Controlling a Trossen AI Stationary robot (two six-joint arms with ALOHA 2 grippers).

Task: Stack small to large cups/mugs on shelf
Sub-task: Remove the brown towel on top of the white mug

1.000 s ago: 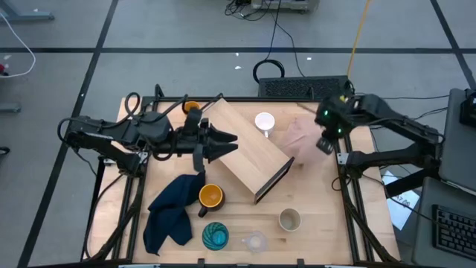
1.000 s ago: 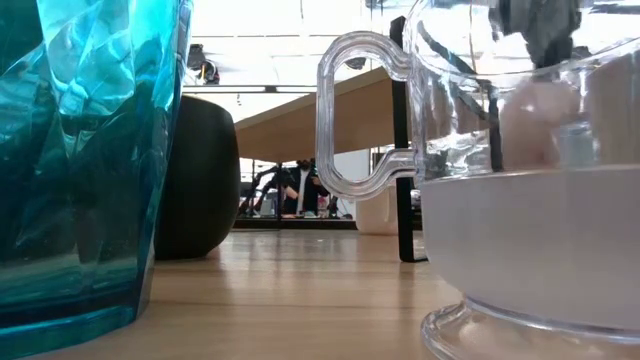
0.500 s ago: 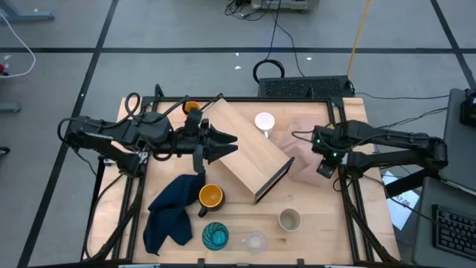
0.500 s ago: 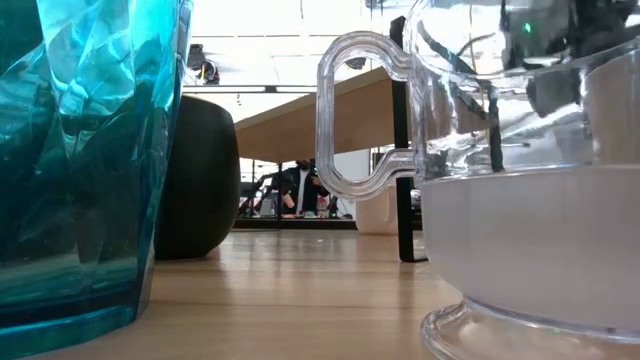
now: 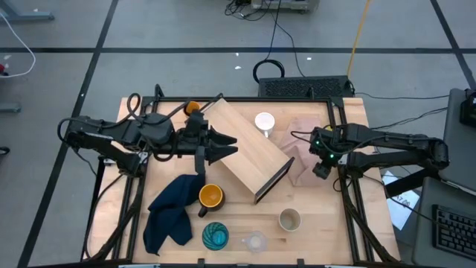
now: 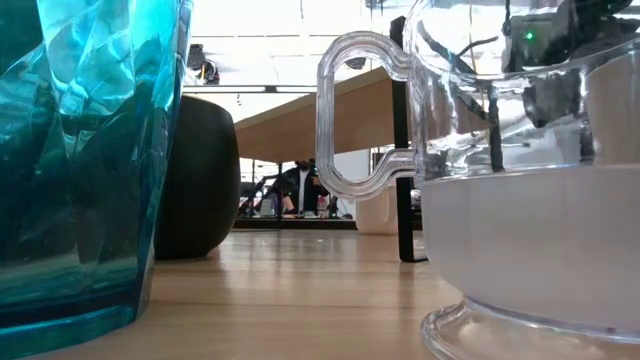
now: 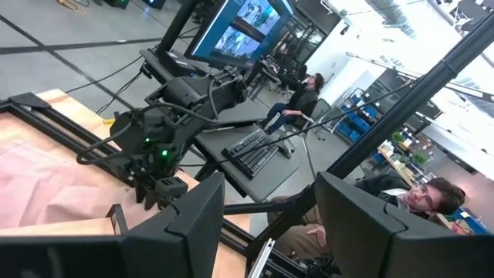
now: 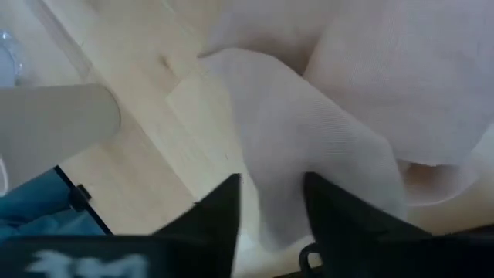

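The light-wood shelf [image 5: 249, 156] lies slantwise mid-table. My left gripper [image 5: 229, 145] hovers open at its left edge, level, with nothing between its fingers [image 7: 193, 224]. My right gripper [image 5: 321, 170] points down over the pinkish cloth [image 5: 301, 152] right of the shelf, its fingers apart astride a raised fold [image 8: 270, 193]. A white mug [image 5: 264, 121] stands at the shelf's far edge. A small orange cup [image 5: 192, 108] is at the far left. The yellow-orange mug [image 5: 211, 196], teal tumbler [image 5: 216, 236], clear cup [image 5: 255, 242] and beige cup [image 5: 289, 219] stand near the front. My right gripper comes at the pinkish cloth from above, slanting. One finger [image 8: 224, 212] stands on each side of a raised fold [image 8: 274, 220] of the cloth, which lies on the table. Whether the fingers touch that fold, I cannot tell.
A dark blue cloth [image 5: 171, 212] lies crumpled at the front left beside the yellow-orange mug. The black frame rails [image 5: 346, 201] run along the table's left and right sides. In the low view the teal tumbler [image 6: 90, 160] and clear cup [image 6: 520, 200] fill the foreground.
My right gripper has gone down and a little toward the table's near edge, tipping steeper. The pinkish cloth, which hung bunched below it clear of the table, now lies spread on the table right of the shelf.
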